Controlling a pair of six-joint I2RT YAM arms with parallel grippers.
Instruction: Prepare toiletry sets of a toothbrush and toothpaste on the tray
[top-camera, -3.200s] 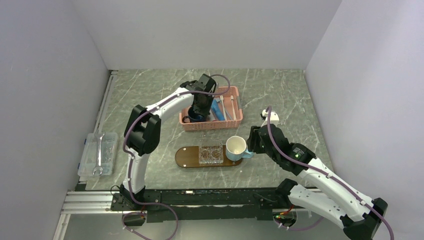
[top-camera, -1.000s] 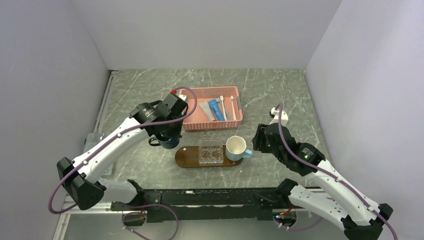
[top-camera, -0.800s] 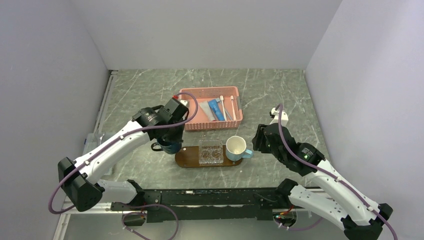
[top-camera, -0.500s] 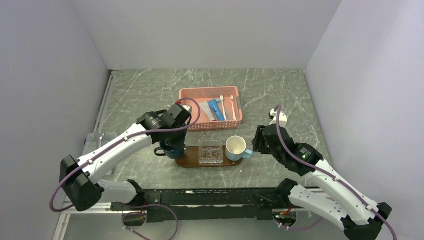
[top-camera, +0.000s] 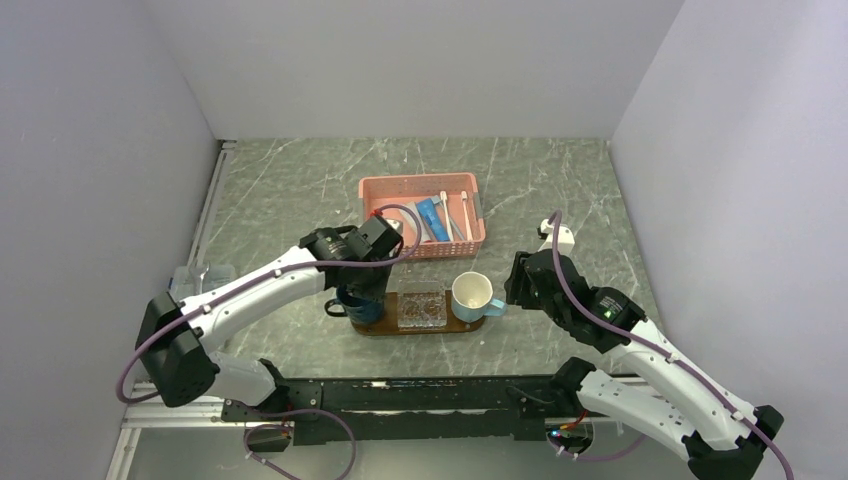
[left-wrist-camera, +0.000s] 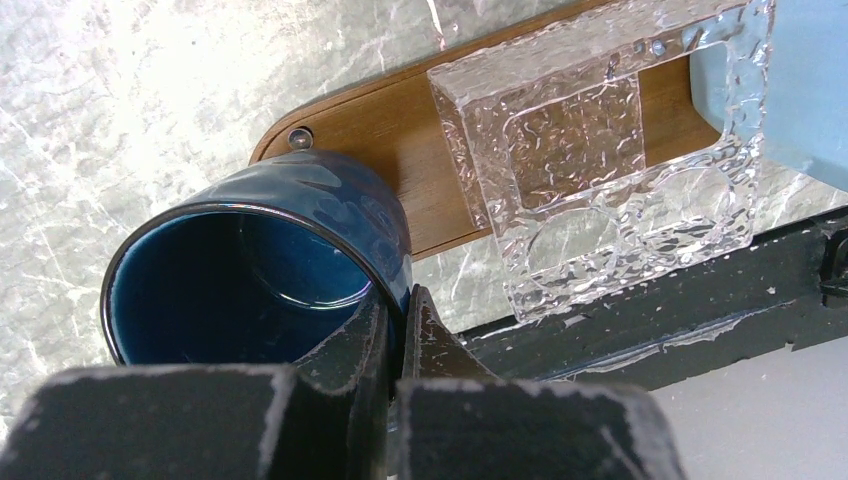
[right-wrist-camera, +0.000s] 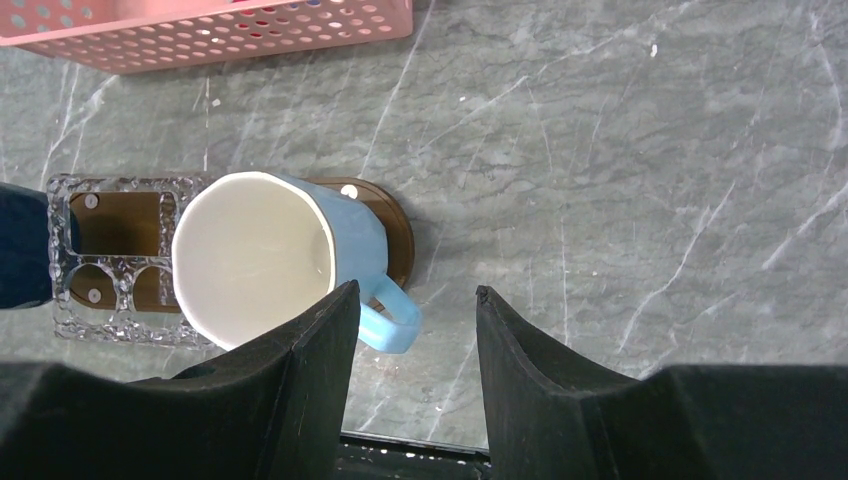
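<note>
The dark-brown tray (top-camera: 392, 328) lies in front of the pink basket (top-camera: 420, 178). My left gripper (left-wrist-camera: 402, 300) is shut on the rim of a dark blue mug (left-wrist-camera: 330, 200), one finger inside and one outside. The mug is over the tray's left end (left-wrist-camera: 420, 130); I cannot tell if it rests on it. A light blue mug (right-wrist-camera: 255, 265) stands on the tray's right end. My right gripper (right-wrist-camera: 415, 295) is open and empty just right of its handle. White toothbrushes (top-camera: 465, 215) and a blue toothpaste tube (top-camera: 432, 218) lie in the basket.
A clear patterned square dish (top-camera: 421, 308) sits on the tray's middle between the mugs. A clear box (top-camera: 195, 285) stands at the table's left edge, partly hidden by my left arm. The black rail runs along the near edge.
My left arm has carried the dark blue mug from the basket toward the near edge and slightly left, to the tray's left end. My right gripper has drawn back slightly from the light blue mug.
</note>
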